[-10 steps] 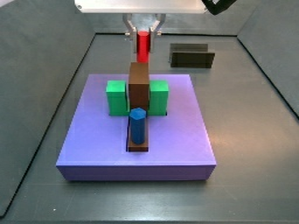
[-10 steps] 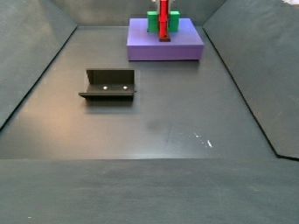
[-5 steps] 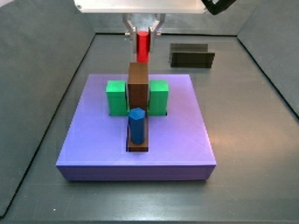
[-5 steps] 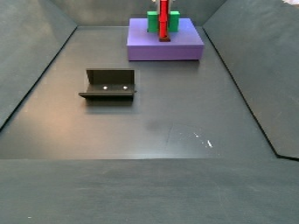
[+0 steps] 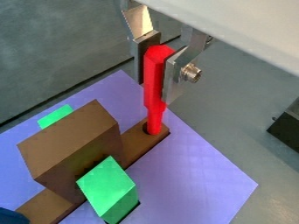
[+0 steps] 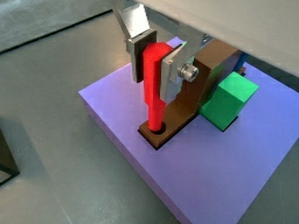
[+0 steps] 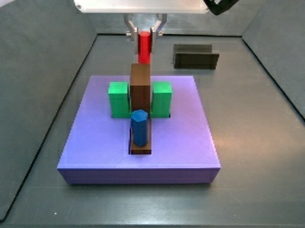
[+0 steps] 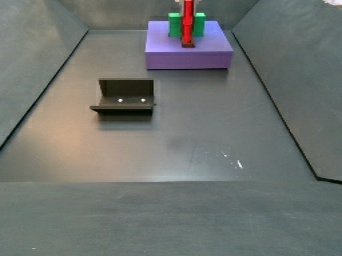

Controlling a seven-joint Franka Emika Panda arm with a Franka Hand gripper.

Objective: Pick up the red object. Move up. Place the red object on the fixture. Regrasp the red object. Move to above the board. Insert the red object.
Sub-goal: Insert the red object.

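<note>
Dark grey enclosure floor, grey walls. Small dark olive-black box-like fixture (image 8: 124,96) sits on the floor, well apart from the large flat purple-blue square board (image 7: 141,142). Board carries two green blocks (image 7: 119,98) flanking a long brown slotted block (image 7: 141,89); a blue upright peg (image 7: 139,127) stands in the near end of the brown strip. Gripper (image 5: 162,72) is above the board's far end, silver plate fingers (image 5: 179,74) clamped on the thin bright-red stick (image 5: 155,86). Red stick is upright; in both wrist views its lower tip sits in the slot at the brown strip's end (image 6: 155,128), just beside the tall brown block.
</note>
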